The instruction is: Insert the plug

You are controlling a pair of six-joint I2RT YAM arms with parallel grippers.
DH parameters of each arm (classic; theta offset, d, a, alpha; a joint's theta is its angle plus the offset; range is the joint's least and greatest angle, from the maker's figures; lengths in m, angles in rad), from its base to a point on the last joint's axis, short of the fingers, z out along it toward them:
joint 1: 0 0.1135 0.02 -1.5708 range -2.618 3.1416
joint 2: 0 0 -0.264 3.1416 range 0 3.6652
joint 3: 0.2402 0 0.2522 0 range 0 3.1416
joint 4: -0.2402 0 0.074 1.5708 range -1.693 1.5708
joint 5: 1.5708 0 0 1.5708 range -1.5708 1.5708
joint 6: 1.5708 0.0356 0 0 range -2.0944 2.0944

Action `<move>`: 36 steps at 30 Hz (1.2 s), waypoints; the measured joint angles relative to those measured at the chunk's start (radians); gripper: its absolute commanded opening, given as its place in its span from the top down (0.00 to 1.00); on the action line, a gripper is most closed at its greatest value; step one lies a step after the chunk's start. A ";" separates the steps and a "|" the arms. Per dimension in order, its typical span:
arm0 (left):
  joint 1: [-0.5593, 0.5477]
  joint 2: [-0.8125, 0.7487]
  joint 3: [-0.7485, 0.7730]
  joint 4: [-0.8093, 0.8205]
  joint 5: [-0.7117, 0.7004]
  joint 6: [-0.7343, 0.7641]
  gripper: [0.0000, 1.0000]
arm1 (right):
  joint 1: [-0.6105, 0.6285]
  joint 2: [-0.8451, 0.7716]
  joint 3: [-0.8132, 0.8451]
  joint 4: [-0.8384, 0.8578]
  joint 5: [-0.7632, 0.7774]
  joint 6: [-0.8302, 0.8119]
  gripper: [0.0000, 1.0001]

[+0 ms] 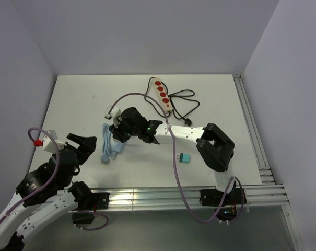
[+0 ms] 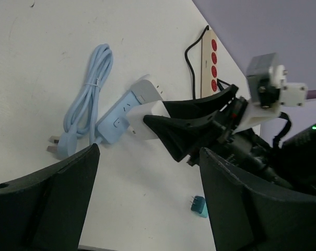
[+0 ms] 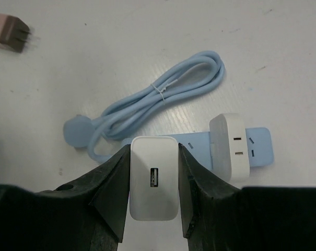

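Two fingers of the right gripper [image 3: 153, 157] clamp the sides of the white charger plug [image 3: 153, 201], held over the blue power strip [image 3: 257, 149] on the table [image 3: 283, 47]. The plug hides the strip's middle, and its prongs do not touch the strip. One white adapter [image 3: 230, 146] sits in the strip. The left gripper [image 2: 147, 157] hangs wide open and empty over the table's near-left part. A brown plug [image 3: 9, 32] is cut off at the frame edge.

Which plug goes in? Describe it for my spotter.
Find the pale blue power strip on the table, left of centre. Beside it the right gripper clamps a white charger; unlike the white adapter seated on the strip, it shows only one USB port.
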 measured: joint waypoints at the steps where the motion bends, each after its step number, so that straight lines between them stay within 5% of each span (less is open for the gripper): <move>1: 0.000 -0.005 -0.002 0.005 0.000 0.003 0.18 | 0.000 0.013 0.000 0.000 0.000 -0.017 1.00; 36: 0.000 0.021 -0.099 0.066 0.018 -0.038 0.17 | -0.027 0.164 0.114 0.005 0.013 -0.235 1.00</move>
